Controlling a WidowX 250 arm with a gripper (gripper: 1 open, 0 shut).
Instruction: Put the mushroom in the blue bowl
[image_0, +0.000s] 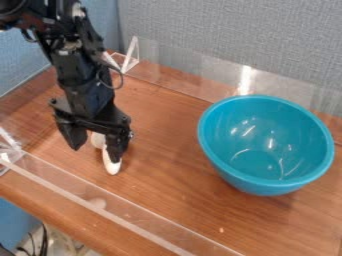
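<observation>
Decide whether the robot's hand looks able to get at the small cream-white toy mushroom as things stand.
Probably yes. The hand stands open, pointing down right over the small cream-white toy mushroom on the wooden table, one finger on each side. Nothing blocks it.

Cream mushroom (112, 160) lies on wood, apart from teal blue bowl (266, 143).

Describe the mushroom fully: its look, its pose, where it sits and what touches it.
The mushroom is a small cream-white toy piece, smooth and plastic-looking, elongated; its cap end is hard to make out. It lies on the brown wooden table, left of the blue bowl and well apart from it, not inside. The gripper stands directly over it, pointing down with jaws spread; the mushroom shows beside the right-hand finger. Whether a finger touches it cannot be told.
</observation>
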